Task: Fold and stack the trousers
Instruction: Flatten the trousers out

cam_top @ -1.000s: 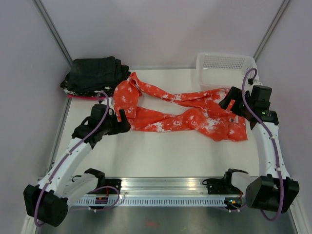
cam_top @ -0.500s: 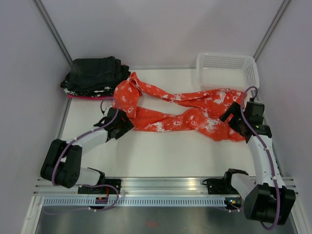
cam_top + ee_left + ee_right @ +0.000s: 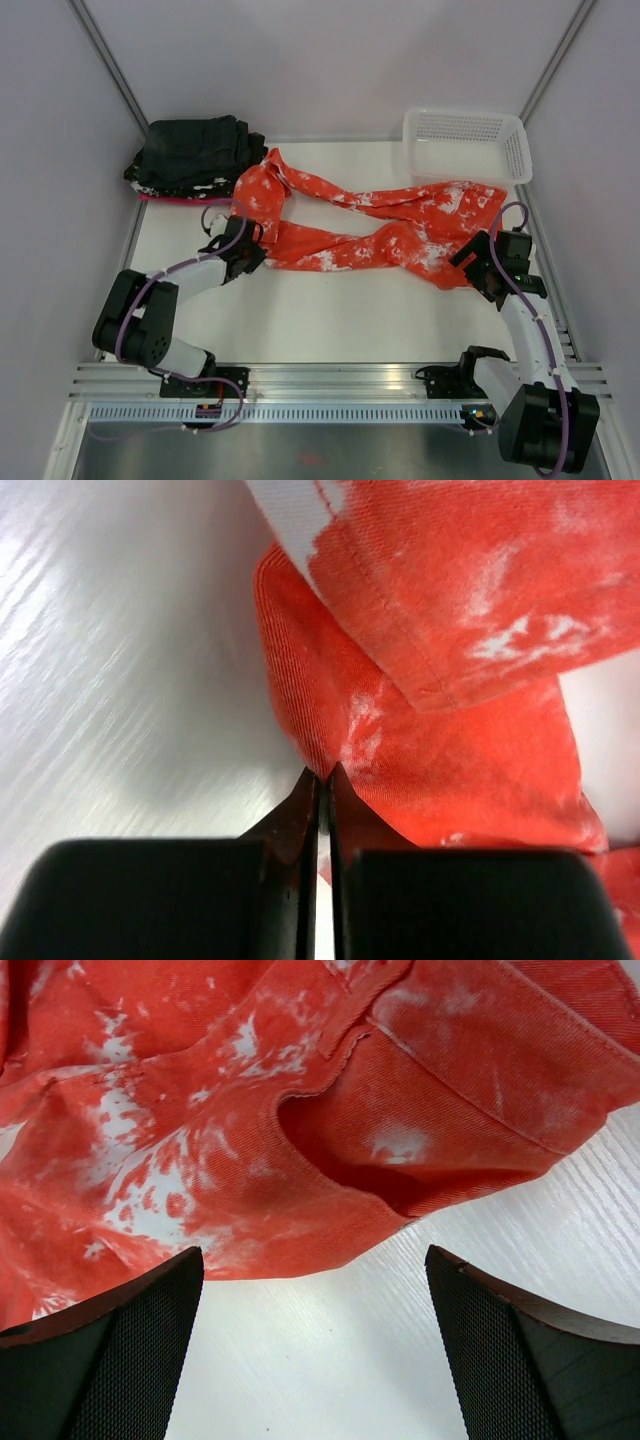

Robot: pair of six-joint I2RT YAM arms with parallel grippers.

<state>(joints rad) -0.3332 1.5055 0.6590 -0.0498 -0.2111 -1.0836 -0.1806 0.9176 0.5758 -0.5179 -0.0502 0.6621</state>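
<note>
The orange-red trousers (image 3: pixel 380 235) with white splotches lie crumpled across the middle of the table, legs running left. My left gripper (image 3: pixel 255 250) is low at the left end of the near leg. In the left wrist view its fingers (image 3: pixel 325 772) are pressed together with the hem edge of the trousers (image 3: pixel 450 730) pinched at their tips. My right gripper (image 3: pixel 470 262) sits low at the right end. In the right wrist view it (image 3: pixel 315 1255) stands wide open at the edge of the trousers (image 3: pixel 250 1140), with the cloth's edge reaching between its fingertips.
A pile of black folded garments (image 3: pixel 195 150) rests on a pink cloth (image 3: pixel 170 198) at the back left. A white mesh basket (image 3: pixel 465 140) stands at the back right. Bare white table (image 3: pixel 350 310) lies between the trousers and the arm bases.
My left arm dropped low and its gripper closed on the hem of the near leg. The right arm came down and nearer, staying open at the right end of the trousers.
</note>
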